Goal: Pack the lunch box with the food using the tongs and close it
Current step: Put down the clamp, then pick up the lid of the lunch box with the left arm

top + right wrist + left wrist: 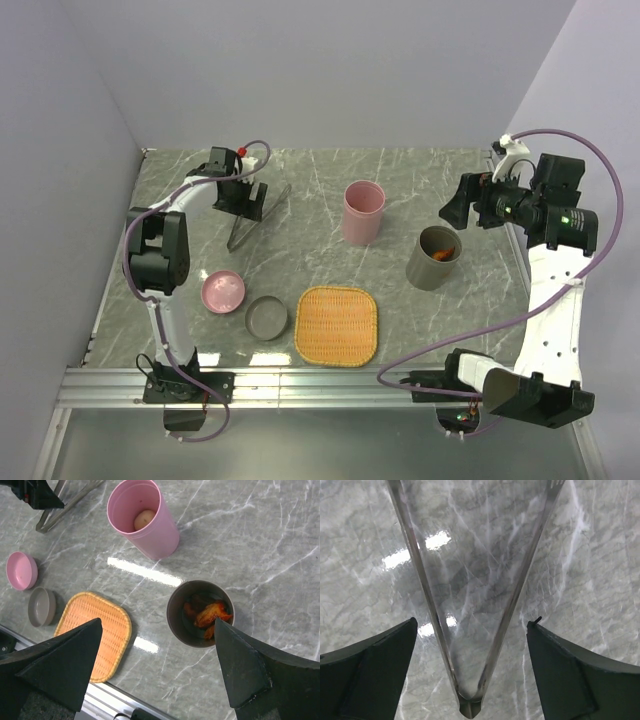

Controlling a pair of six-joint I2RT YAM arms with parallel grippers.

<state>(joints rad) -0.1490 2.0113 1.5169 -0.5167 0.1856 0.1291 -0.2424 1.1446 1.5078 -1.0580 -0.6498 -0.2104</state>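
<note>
The silver tongs (258, 214) lie flat on the marble at the back left. In the left wrist view the tongs (507, 610) form a V with the joint at the bottom, between my left gripper's (472, 622) wide-open fingers and touching neither. My left gripper (241, 198) hovers over them. The tall pink cup (157, 540) holds a pale beige ball (145, 519). In the tall grey cup (175, 615) lie brown-orange food bits (209, 615). My right gripper (158, 621) is open and empty, above and beside the grey cup (433, 262). A shallow pink dish (223, 291) and a grey dish (267, 318) sit at the front left.
A square woven orange-yellow tray (337, 325) lies at the front middle, empty. The pink cup (362, 212) stands mid-table. A metal rail (320, 385) runs along the near edge. Walls close in on the table at the left, the back and the right.
</note>
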